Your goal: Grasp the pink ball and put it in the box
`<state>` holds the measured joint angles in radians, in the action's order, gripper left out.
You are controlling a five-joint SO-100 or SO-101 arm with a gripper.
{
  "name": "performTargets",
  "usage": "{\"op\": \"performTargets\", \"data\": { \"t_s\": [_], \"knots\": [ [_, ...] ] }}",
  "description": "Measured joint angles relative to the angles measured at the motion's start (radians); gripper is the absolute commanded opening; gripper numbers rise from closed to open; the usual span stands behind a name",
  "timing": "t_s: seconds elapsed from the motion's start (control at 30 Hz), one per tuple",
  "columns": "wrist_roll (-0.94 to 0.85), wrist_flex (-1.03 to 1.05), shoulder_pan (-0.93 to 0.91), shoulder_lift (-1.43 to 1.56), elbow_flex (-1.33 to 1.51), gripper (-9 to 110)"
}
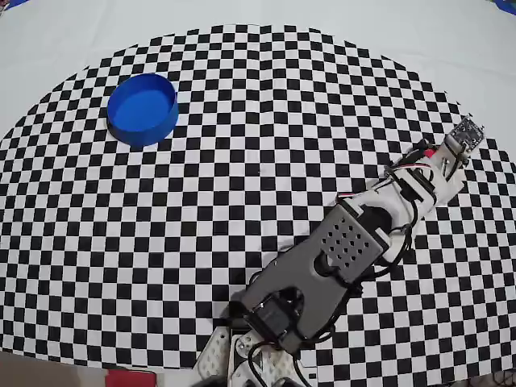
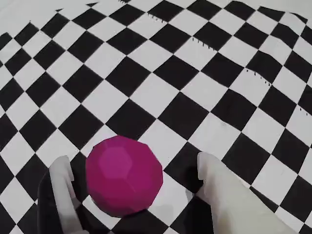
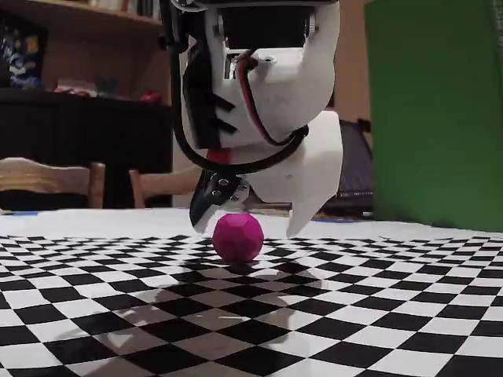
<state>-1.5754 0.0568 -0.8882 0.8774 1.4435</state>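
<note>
The pink ball point(image 2: 124, 175) rests on the checkered cloth between my gripper's point(image 2: 134, 163) two white fingers, close to the left finger point(image 2: 63, 190) and with a gap to the right finger point(image 2: 219, 187). In the fixed view the ball point(image 3: 238, 236) sits on the cloth with the open gripper point(image 3: 250, 225) straddling it from above. The overhead view puts the gripper point(image 1: 465, 135) at the far right, with the ball hidden under it. The box point(image 1: 143, 108), a round blue tub, stands at the upper left, far from the gripper.
The checkered cloth point(image 1: 242, 161) covers most of the table, with plain white beyond its curved far edge. My arm point(image 1: 347, 242) stretches from the bottom centre to the right. A green panel point(image 3: 436, 110) stands behind the table on the right.
</note>
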Motion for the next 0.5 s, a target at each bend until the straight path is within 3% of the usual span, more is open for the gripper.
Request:
{"op": "performTargets", "data": {
  "t_s": [0.5],
  "knots": [
    [0.005,0.0,0.017,-0.012,-0.018,30]
  ]
}}
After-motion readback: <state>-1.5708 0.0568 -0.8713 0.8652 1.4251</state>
